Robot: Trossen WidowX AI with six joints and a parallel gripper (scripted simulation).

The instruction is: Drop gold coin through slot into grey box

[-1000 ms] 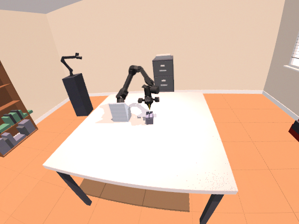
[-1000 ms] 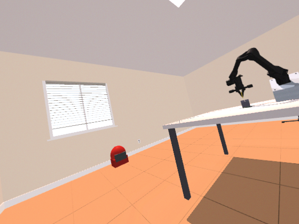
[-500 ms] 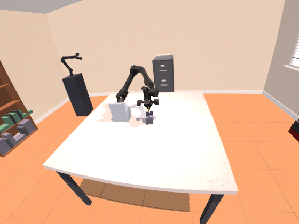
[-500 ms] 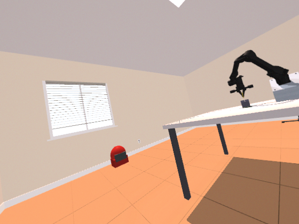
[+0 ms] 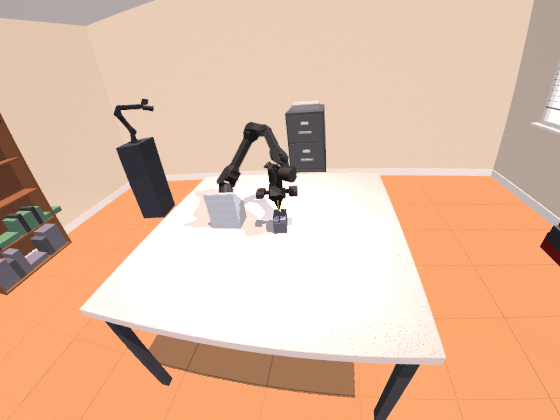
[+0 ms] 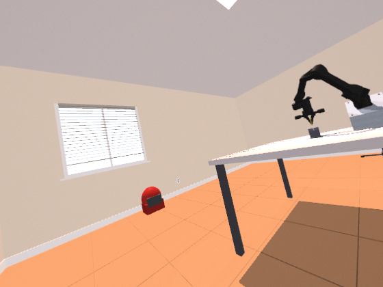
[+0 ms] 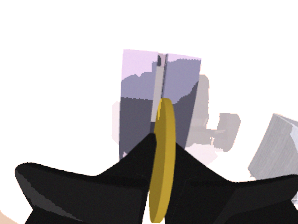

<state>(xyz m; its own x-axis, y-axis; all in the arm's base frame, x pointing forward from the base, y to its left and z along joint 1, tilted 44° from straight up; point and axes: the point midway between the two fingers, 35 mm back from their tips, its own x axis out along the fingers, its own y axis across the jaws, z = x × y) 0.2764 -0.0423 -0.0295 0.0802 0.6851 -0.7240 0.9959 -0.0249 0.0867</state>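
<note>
The white surface (image 5: 300,280) carried everything the task needed, and the arm (image 5: 250,150) reached out over it from its base at the far side, bent down so that the claw (image 5: 276,202) hung just above the grey box (image 5: 280,221). By that measure most of the job looked done: the claw was closed down on the gold coin (image 7: 161,159), pinching it edge-on between the two dark fingers, and the coin stood upright and out of its holder. What remained was the release, and before it perhaps a last bit of lowering. In the wrist view the coin's forward edge pointed at the narrow slot (image 7: 161,83) in the box lid and seemed in line with it, though from that angle it was hard to tell whether the edge had already entered the slot or hung just above it. Beside the box stood a larger pale block (image 5: 224,210), well apart from the claw's path, and the dark-green holder could not be made out in any view. Nothing stood between the coin and the slot; the tight fit was the real obstacle, since a slight tilt could catch the coin on the lid.
</note>
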